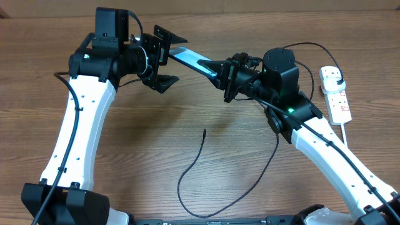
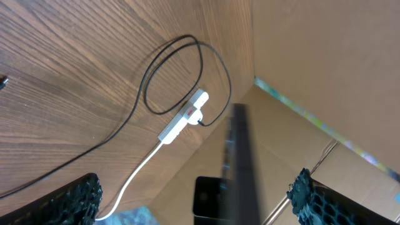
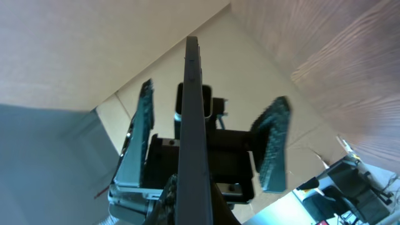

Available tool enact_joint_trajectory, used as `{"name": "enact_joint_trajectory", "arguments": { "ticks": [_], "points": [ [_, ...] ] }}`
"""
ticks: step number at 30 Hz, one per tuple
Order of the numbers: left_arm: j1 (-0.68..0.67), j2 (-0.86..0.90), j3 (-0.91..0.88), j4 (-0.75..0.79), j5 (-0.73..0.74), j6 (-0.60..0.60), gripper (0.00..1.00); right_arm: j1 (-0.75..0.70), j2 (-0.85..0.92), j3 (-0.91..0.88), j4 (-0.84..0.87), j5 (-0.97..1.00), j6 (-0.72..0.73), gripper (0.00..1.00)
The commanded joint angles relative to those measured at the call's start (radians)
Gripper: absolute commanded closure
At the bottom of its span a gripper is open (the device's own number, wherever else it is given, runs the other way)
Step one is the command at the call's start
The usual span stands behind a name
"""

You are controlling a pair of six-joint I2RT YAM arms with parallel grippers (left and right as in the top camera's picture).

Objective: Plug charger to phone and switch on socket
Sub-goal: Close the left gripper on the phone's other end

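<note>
The right gripper [image 1: 220, 74] is clamped on the near end of the phone [image 1: 190, 57] and holds it up off the table [image 1: 156, 137], tilted, with its lit cyan screen facing up. The phone's far end reaches toward the left gripper [image 1: 172, 59], whose jaws are spread wide. Seen from the right wrist, the phone is edge-on and runs straight up the middle, with the left gripper's two fingers [image 3: 140, 144] standing clear on either side and gaps between them and the phone. From the left wrist the phone is only a blurred dark bar [image 2: 240, 162], so I cannot tell how close it is there. The charger cable [image 1: 187, 172] lies loose on the wood in front of the arms. Its small connector tip [image 1: 205, 131] rests alone, well apart from the phone, and the cable loops toward the front edge and back up under the right arm. The white power strip [image 1: 337, 103] lies out to the right. The white plug head [image 2: 199, 119] sits in it, and its white lead [image 2: 134, 178] trails away.
</note>
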Motion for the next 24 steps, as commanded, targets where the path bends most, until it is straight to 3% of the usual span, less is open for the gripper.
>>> {"name": "enact_joint_trajectory", "arguments": {
  "ticks": [1, 24],
  "points": [
    [-0.018, -0.003, 0.004, 0.003, -0.022, -0.016, 0.0, 0.003, -0.002, 0.024, 0.035, -0.011, 0.124, 0.96],
    [-0.056, -0.003, 0.004, 0.023, -0.078, -0.048, 0.0, 0.003, -0.002, 0.024, 0.019, -0.07, 0.12, 0.96]
  ]
}}
